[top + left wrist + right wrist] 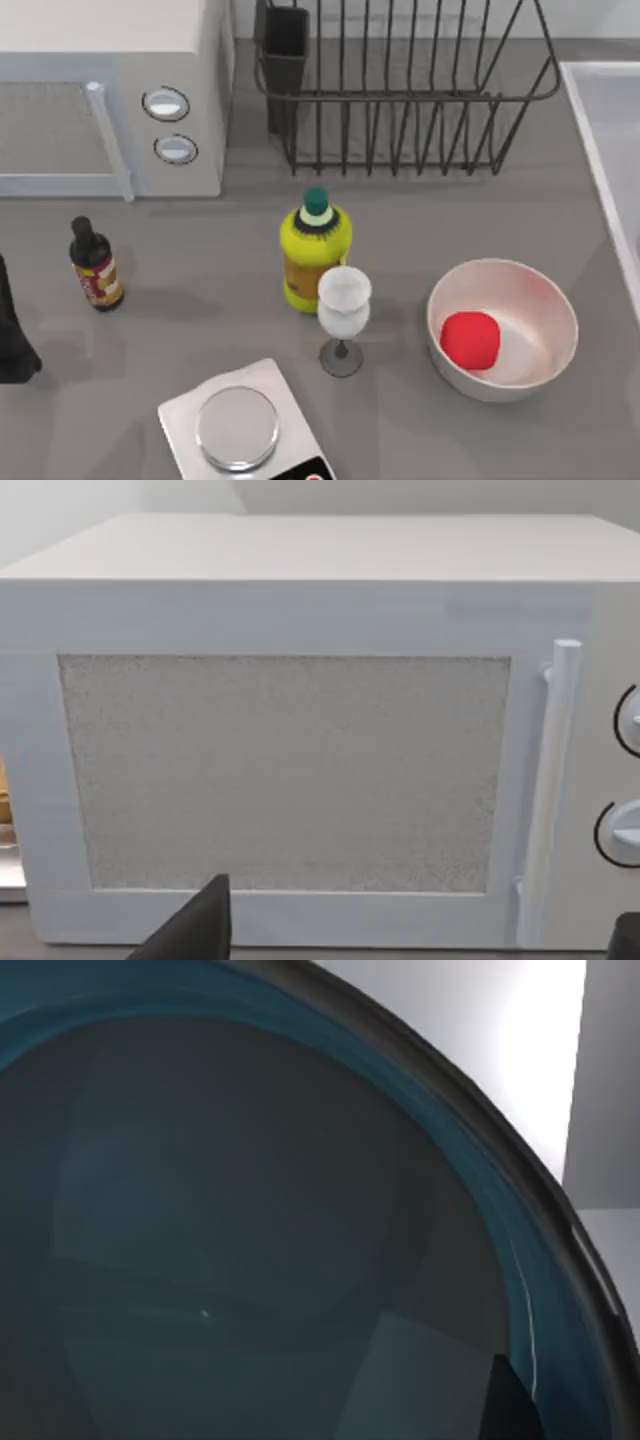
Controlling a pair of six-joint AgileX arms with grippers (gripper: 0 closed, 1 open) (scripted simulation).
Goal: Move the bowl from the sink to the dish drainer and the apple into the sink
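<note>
The teal-blue bowl point(250, 1220) sits very close in the right wrist view, its inside and curved rim taking up most of the picture. My right gripper hangs right over it, with a dark part of it point(510, 1400) by the rim. The red apple point(470, 339) lies inside a larger white bowl point(545, 300) at the front right of the table. The black wire dish drainer point(400, 95) stands at the back, holding nothing. The white sink point(600, 130) runs along the right edge. My left gripper point(420, 930) is open and parked at the far left, facing the microwave.
A white microwave point(110, 95) fills the back left. A yellow bottle with a green cap point(315, 255) and a wine glass point(344, 315) stand mid-table. A small dark bottle point(96, 265) is at the left, and a kitchen scale point(240, 430) sits at the front.
</note>
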